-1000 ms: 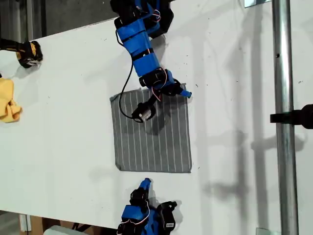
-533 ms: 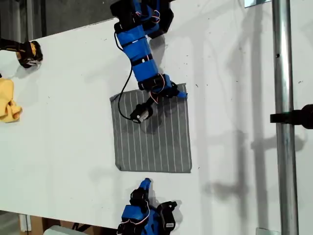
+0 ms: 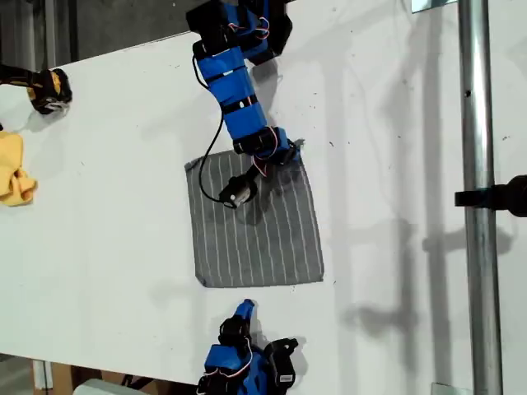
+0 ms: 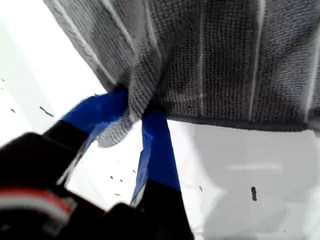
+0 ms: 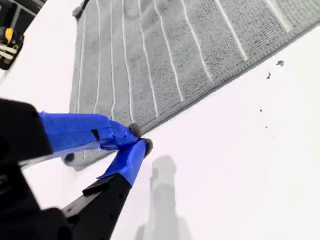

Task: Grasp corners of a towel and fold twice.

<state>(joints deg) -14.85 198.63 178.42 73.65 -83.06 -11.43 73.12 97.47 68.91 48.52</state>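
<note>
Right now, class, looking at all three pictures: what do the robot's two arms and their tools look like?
Both arms are built from bright blue segments joined by black motor blocks. The first arm trails a thin black cable and thin red and white wires. My first tool and my second tool each end in blue-taped fingers on black bodies.

I'm working over a white table (image 3: 107,164) that fills most of the exterior view, its surface marked with a few small dark specks. The grey striped towel (image 3: 255,230) lies spread on it near the middle, mostly flat, though one corner at the far side is bunched up off the surface (the stripes there bend out of line). A small yellow cloth (image 3: 15,169) sits crumpled at the exterior view's left edge, well apart from the towel. Just beyond it, also at that left edge, rests a black and yellow object (image 3: 48,89) I cannot identify.
</note>
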